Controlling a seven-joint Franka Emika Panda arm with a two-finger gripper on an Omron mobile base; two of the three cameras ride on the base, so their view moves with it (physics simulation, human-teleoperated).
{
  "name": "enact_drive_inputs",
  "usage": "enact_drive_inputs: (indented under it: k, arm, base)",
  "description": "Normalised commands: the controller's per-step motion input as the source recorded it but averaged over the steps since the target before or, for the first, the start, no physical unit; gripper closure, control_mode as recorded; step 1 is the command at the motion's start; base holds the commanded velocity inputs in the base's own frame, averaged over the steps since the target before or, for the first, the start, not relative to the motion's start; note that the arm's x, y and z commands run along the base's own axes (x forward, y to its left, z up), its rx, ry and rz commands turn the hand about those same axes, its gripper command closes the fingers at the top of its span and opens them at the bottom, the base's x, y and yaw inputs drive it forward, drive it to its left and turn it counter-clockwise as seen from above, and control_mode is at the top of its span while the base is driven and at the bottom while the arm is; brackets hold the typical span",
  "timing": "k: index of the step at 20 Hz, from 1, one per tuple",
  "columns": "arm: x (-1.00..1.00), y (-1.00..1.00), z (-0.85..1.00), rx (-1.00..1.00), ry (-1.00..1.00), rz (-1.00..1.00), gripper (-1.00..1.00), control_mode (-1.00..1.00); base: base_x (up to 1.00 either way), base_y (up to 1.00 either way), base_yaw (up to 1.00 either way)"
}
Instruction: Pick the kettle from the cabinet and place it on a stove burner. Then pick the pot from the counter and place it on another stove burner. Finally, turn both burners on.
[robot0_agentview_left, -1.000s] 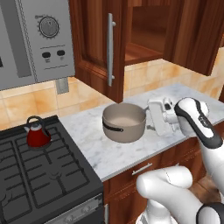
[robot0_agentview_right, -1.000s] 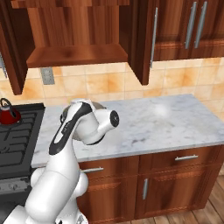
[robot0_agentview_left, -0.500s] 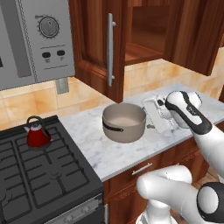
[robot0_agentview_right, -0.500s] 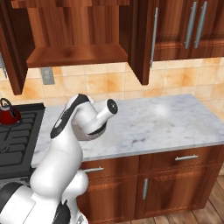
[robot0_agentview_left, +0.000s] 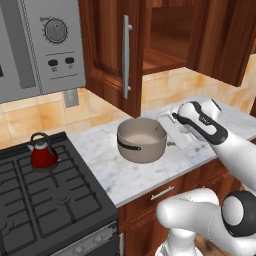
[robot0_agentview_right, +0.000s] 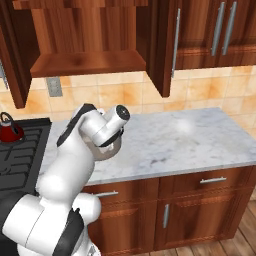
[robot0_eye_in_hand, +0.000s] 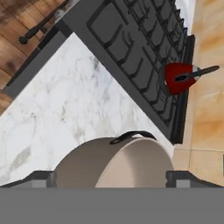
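Observation:
The taupe-grey pot (robot0_agentview_left: 141, 140) stands on the marble counter (robot0_agentview_left: 107, 167), to the right of the stove. My gripper (robot0_agentview_left: 169, 131) hovers just off its right side, open and holding nothing. In the hand view the pot (robot0_eye_in_hand: 118, 162) fills the space between my two spread fingertips (robot0_eye_in_hand: 43, 177), its dark handle on the far rim. The dark-red kettle (robot0_agentview_left: 42, 152) sits upright on a back burner of the black cooktop (robot0_agentview_left: 45, 205); it shows as the kettle (robot0_eye_in_hand: 179, 78) in the hand view and as the kettle (robot0_agentview_right: 10, 130) at the left edge of the right base view. The cabinet (robot0_agentview_left: 107, 50) stands open.
The open cabinet door with its steel bar handle (robot0_agentview_left: 126, 57) hangs above and behind the pot. A grey microwave (robot0_agentview_left: 40, 45) sits over the stove. The counter (robot0_agentview_right: 180, 137) stretches bare to the right. My arm (robot0_agentview_right: 85, 135) hides most of the pot in the right base view.
The hand has crept left toward the pot and the wrist has turned. Pot and kettle have not moved.

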Motion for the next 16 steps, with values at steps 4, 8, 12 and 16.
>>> enact_drive_inputs:
  k: [4,8,12,16]
  arm:
    - [0.17,-0.05,-0.22,-0.12,0.01,-0.06,-1.0,-1.0]
    - [0.17,0.0,-0.23,-0.11,0.04,-0.08,-1.0,-1.0]
    - [0.19,0.0,-0.22,-0.11,0.06,-0.07,-1.0,-1.0]
    - [0.18,0.0,-0.11,-0.12,0.11,-0.08,-1.0,-1.0]
  base:
    - [0.0,0.0,0.0]
    - [0.0,0.0,0.0]
    - [0.0,0.0,0.0]
    - [0.0,0.0,0.0]
